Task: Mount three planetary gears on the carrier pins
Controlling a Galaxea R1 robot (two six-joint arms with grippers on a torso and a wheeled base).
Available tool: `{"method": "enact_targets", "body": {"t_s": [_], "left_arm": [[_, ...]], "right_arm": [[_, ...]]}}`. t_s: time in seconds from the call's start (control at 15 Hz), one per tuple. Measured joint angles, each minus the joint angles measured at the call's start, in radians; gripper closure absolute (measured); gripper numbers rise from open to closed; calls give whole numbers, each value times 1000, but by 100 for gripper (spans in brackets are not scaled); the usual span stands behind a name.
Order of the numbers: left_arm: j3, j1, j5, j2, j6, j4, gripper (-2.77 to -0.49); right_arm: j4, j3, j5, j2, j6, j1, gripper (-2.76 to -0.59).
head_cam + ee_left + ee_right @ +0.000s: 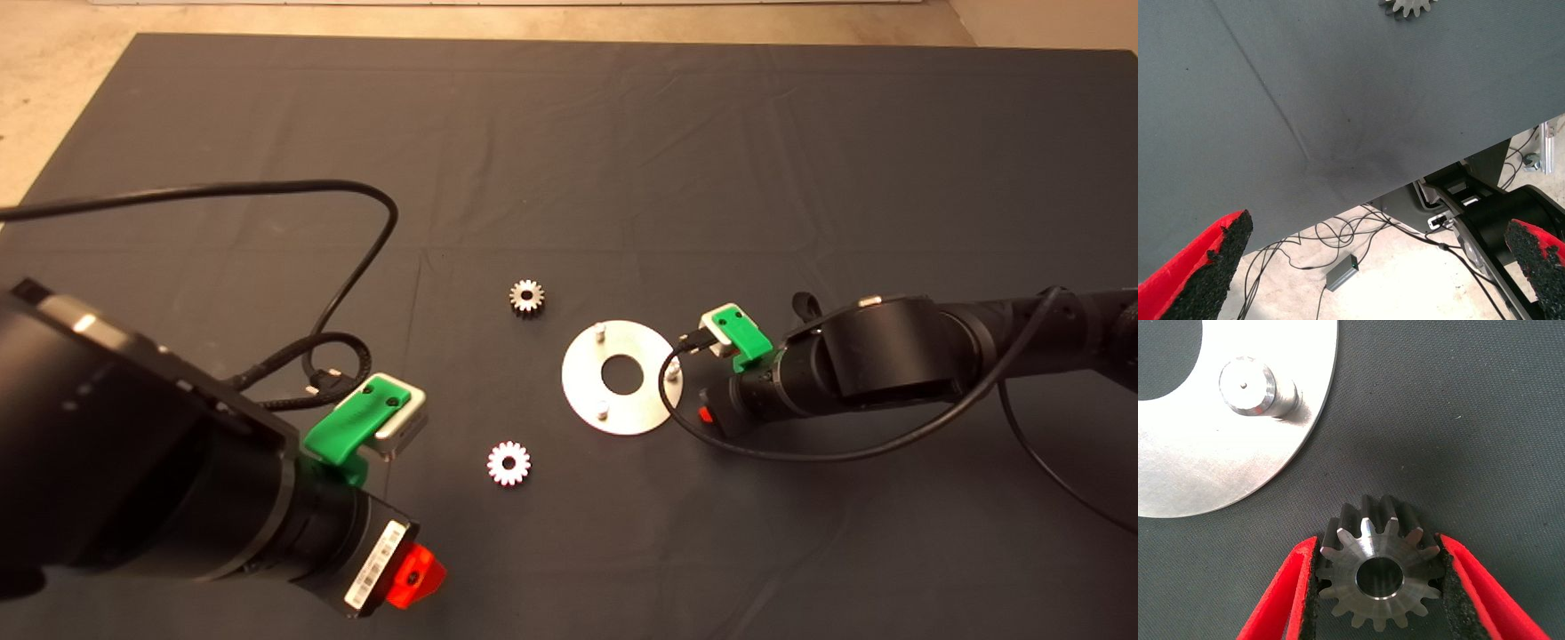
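Note:
The silver carrier disc [580, 384] lies on the mat with three bare upright pins [601, 331]. Two planetary gears lie flat on the mat: one [526, 297] beyond the disc to its left, one [508, 463] nearer the front. My right gripper [704, 412] is at the disc's right rim, shut on a third gear [1379, 580], which sits just outside the rim [1205, 467] near one pin [1248, 385]. My left gripper [413, 578] is at the front left, open [1381, 230] and empty; the front gear's teeth [1408, 7] show in its view.
A black cable [356, 258] loops over the dark mat [622, 133] behind my left arm. Another cable [800, 453] hangs from my right arm. Beyond the mat's front edge is floor with wires and a small grey box [1341, 275].

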Motion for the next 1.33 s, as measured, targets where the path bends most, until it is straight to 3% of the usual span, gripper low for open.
{"method": "enact_targets", "body": {"t_s": [0.2, 0.6, 0.87, 1.13, 1.33], "left_arm": [[0, 0, 0, -4, 0, 0, -276], [0, 0, 0, -5, 0, 0, -276], [0, 0, 0, -4, 0, 0, -276], [0, 0, 0, -4, 0, 0, -276], [0, 0, 0, -4, 0, 0, -276]], "right_arm": [[1, 0, 1, 0, 0, 26, -107], [9, 1, 4, 1, 0, 129, -104], [21, 2, 4, 4, 0, 162, -104], [88, 2, 4, 10, 0, 202, -104], [140, -10, 4, 22, 0, 216, -104]]}}
